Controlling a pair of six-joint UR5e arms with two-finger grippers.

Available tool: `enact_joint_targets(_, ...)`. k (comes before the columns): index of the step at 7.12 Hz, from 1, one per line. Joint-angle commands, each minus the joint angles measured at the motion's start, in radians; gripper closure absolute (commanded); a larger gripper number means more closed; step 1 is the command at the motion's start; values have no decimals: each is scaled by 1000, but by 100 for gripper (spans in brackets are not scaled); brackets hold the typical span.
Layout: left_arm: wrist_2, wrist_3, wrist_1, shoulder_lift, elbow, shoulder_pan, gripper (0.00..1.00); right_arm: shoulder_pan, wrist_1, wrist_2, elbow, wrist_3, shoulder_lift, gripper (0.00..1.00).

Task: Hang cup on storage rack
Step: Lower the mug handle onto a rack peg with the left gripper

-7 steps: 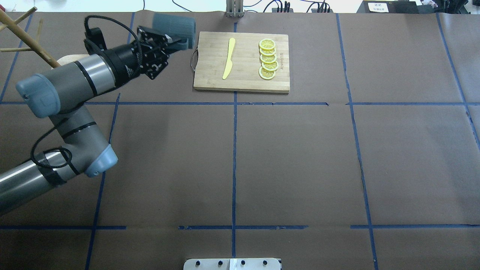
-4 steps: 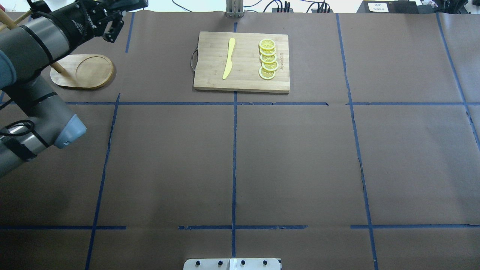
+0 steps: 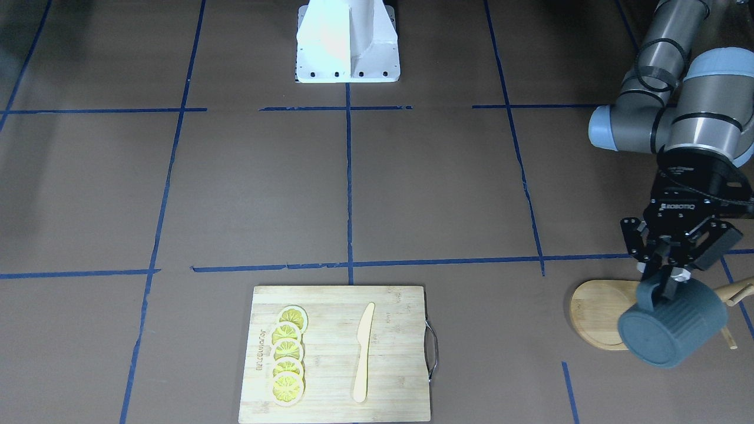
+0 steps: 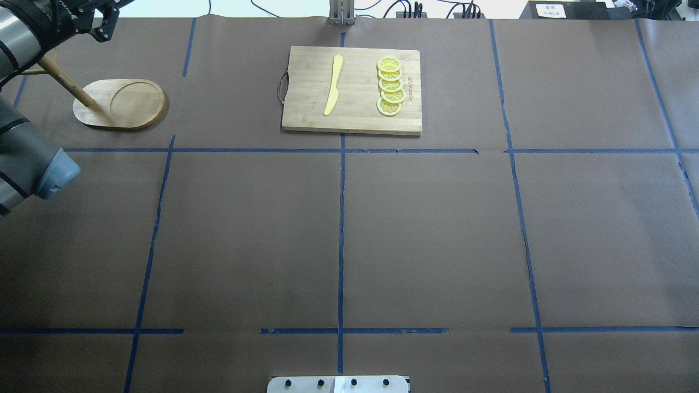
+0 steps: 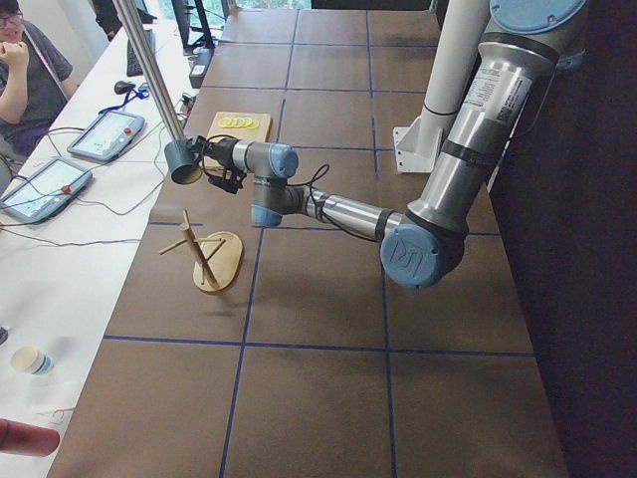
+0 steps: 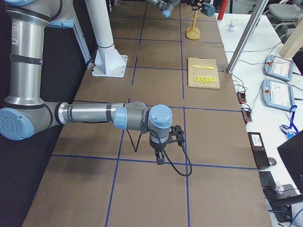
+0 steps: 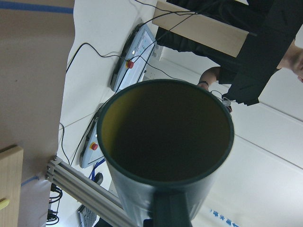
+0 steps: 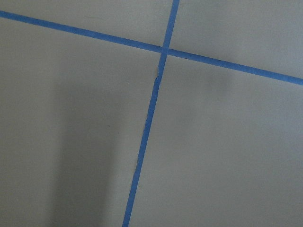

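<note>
While the cup [image 3: 671,330] is on its way to the storage rack [image 3: 594,312], your left gripper [image 3: 664,278] has its jaws pinching the angular handle [image 3: 650,296]. The body hangs on its side below them, closed bottom toward the front-facing camera and open mouth toward the wrist camera. I judge that you hold it by the handle so the wrist can steer the loop onto a peg.

From the left side view the cup rides high, above the rack's top and clear of the thin pegs [image 3: 737,292]. That is probably to avoid knocking them before you line up.

Your right gripper [image 6: 161,158] hovers well above bare table [image 4: 437,229], well apart from the work. I cannot tell how its jaws stand.

The cutting board [image 4: 352,117], with its knife [image 4: 333,84] and lemon slices [image 4: 390,87], lies well apart from the rack and plays no part.

Against the overhead view a second ago, you have swung the left arm away from the board's near edge toward the far left corner of the table. Then the cup showed between rack and board and the arm covered the rack's oval base [image 4: 125,103]. Now the base lies fully uncovered and the cup has left that view. Board, knife and slices have not shifted.
</note>
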Motion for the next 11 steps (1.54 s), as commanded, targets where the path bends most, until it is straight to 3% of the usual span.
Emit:
enact_joint_targets(1,-1,-18,-69,53,20,-10,100,-1,0,0,0,0,6,0)
enact_joint_targets(4,-4,-17,-124,73,40,-12,100,-1,-2,2,0,0,9,0)
enact_joint_targets(7,-5,-17,-290,73,184,-27,100,-1,-2,2,-1,0,9,0)
enact_joint_targets(11,-5,-17,-316,94,218,-25,100,-1,-2,2,-1,0,9,0)
